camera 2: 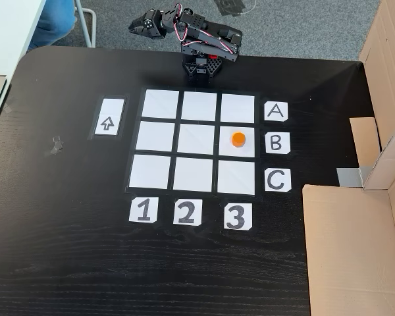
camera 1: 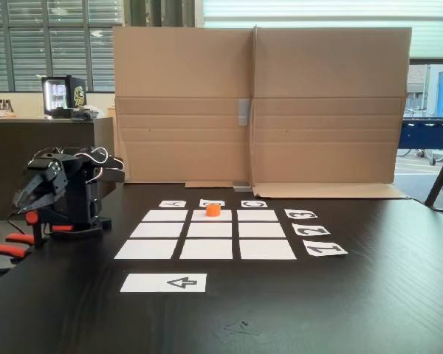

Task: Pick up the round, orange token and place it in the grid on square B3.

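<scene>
- Orange token [camera 2: 237, 139] is seen upright on square B3 [camera 2: 237, 151], in the grid [camera 2: 197, 99] row beside card B [camera 2: 277, 143], above column card 3 [camera 2: 237, 216].
- The hand [camera 2: 139, 26] is folded back at the desk [camera 2: 59, 217] edge, well apart from the token.
- Nothing is held; the hand is clenched.
- The placing is judged done.

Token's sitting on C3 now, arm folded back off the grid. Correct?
Not quite: the token sits on the square in row B, column 3, beside the B card, as the fixed view from above shows. The arm is indeed folded back off the grid.
</scene>
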